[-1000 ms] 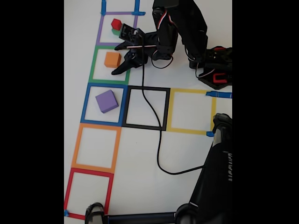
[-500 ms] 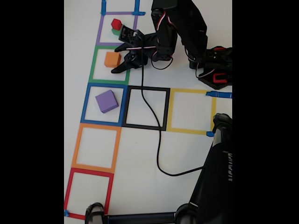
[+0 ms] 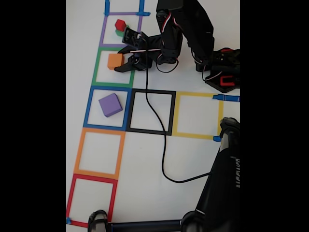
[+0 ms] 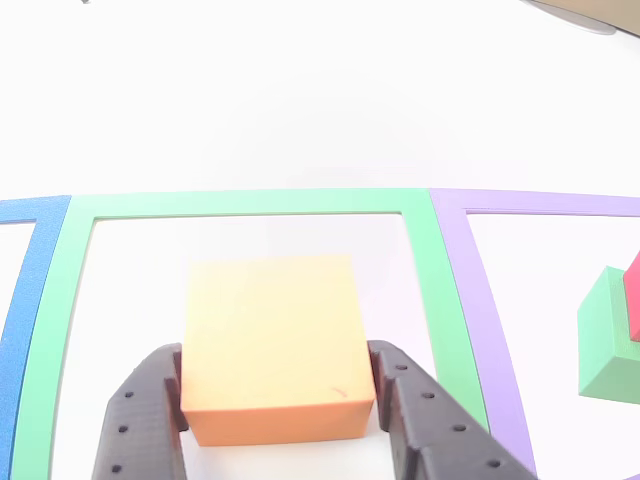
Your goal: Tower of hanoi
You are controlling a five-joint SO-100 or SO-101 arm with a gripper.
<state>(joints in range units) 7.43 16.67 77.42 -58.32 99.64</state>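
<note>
Orange cube [image 4: 270, 345] sits on the white worktop [image 3: 193, 159] inside the green tape square [image 3: 98, 67], approx. centred, slightly toward the right side in the fixed view. It is bracketed by the end effector [image 4: 278, 395]: one dark finger is pressed to each side face, so the cube looks gripped, tho' not yet lifted as far as can be judged.

For a good lift, the cube should be held square between the pads w/ steady pressure, raised straight up, and kept clear of the stack nearby.

Counted: 4 cubes, 1 per colour. Purple cube [image 3: 110, 105] lies in the blue square [image 3: 89, 108]; red cube [image 3: 120, 24] is perched on the green cube [image 4: 608, 340] in the purple square [image 3: 103, 31]. 7 tape squares are seen in the fixed view, plus 1 arm and 1 black cable [image 3: 163, 145].
</note>
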